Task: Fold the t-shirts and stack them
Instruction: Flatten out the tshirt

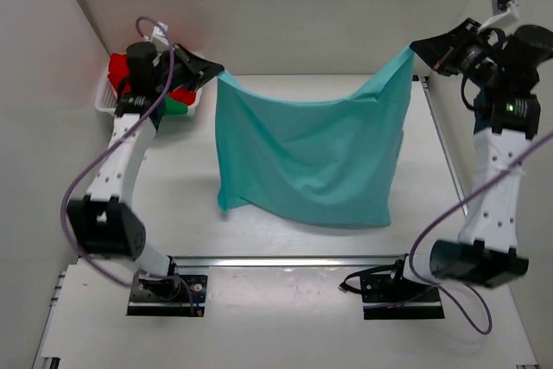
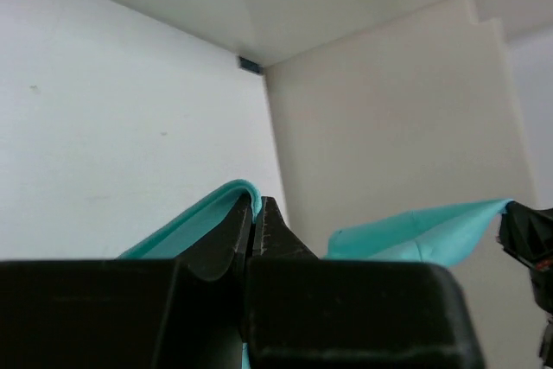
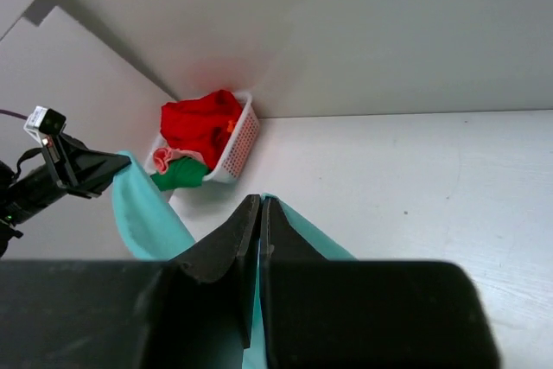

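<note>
Teal t-shirt (image 1: 311, 157) is held aloft, clamped by left gripper (image 1: 215, 70) and right gripper (image 1: 415, 47); laying flat is seemingly needed next.

Soft, even, bright light, faint shadow under the teal-turquoise cloth t-shirt (image 1: 315, 157) right of the black left claw (image 2: 257, 201), its near body seemingly blurred.

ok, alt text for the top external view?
A teal t-shirt hangs spread like a curtain over the white table, its top corners pinched by the left gripper and right gripper. A white basket with red cloth and green cloth sits at far left, partly behind the left arm.
</note>
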{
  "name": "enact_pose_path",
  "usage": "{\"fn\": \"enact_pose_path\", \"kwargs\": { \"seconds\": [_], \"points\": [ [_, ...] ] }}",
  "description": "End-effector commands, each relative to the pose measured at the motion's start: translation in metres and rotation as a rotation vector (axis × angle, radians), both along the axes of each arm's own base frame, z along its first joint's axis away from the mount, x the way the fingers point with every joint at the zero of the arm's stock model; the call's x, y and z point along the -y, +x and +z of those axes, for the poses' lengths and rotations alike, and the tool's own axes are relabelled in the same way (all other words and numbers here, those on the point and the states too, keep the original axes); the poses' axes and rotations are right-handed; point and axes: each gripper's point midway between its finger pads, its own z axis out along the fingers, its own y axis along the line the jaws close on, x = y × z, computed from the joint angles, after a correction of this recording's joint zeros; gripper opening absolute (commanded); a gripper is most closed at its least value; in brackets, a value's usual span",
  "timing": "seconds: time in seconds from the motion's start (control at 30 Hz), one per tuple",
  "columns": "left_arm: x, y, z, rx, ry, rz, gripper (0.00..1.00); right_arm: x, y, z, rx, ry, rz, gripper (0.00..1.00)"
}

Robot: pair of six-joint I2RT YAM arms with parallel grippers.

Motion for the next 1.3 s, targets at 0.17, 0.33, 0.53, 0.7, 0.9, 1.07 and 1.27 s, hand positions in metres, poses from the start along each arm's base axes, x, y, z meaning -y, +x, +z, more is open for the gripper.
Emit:
{"fn": "enact_pose_path", "kwargs": {
  "seconds": [0.17, 0.33, 0.53, 0.7, 0.9, 1.07, 1.27],
  "points": [
    [-0.009, 0.077, 0.076, 0.164, 0.09, -0.016, 0.0, 0.026, 0.058, 0.097, 0.263, -0.058, -0.006, 0.0],
    [-0.047, 0.053, 0.125, 0.264, 0.043, 0.045, 0.0, 0.055, 0.039, 0.111, 0.29, -0.009, -0.014, 0.0],
    [-0.038, 0.016, 0.1, 0.241, 0.071, 0.021, 0.0, 0.038, 0.036, 0.067, 0.182, -0.037, -0.002, 0.0],
    [-0.034, -0.017, 0.0, 0.085, 0.055, 0.018, 0.0, 0.014, 0.007, -0.009, 0.092, -0.073, -0.065, 0.0],
    [-0.018, -0.079, -0.124, -0.097, 0.095, -0.034, 0.0, -0.006, -0.056, -0.139, -0.159, -0.064, -0.124, 0.0],
    [-0.023, -0.133, -0.218, -0.258, 0.159, -0.01, 0.0, -0.048, -0.119, -0.277, -0.507, 0.02, -0.049, 0.0],
    [-0.038, -0.178, -0.267, -0.34, 0.251, 0.034, 0.0, -0.058, -0.181, -0.345, -0.708, 0.017, -0.054, 0.0]
  ]
}}
